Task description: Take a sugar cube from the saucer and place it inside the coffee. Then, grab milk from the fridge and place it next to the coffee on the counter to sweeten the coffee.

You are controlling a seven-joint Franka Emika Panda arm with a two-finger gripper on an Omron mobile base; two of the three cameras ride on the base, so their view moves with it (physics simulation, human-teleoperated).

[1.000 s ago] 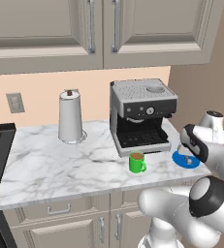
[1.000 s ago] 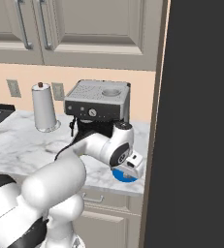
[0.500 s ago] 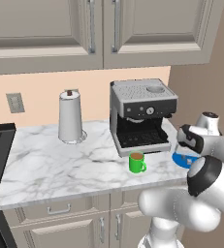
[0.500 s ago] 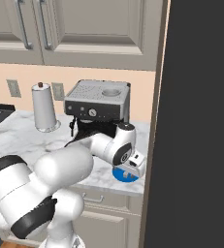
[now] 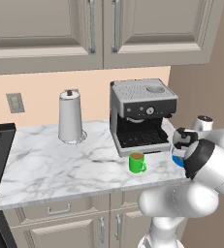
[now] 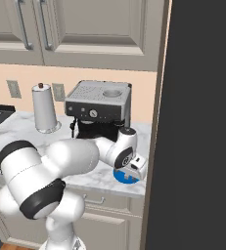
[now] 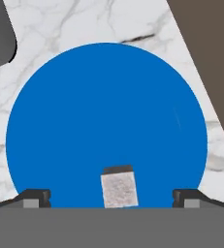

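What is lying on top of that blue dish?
One tiny whitish sugar cube rests on the saucer, between the open gripper's fingertips. The rest of the dish is bare blue; its nearest rim is cut off from sight.

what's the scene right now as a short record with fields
gripper: open, fingertips wide apart above the saucer
sugar cube: lying on the saucer, between the two fingertips, not gripped
saucer: blue, on the counter near its right end, beside the espresso machine
coffee: green mug in front of the espresso machine, left of the saucer
paper towel roll: upright at the back of the counter
task stage: cube not yet picked up
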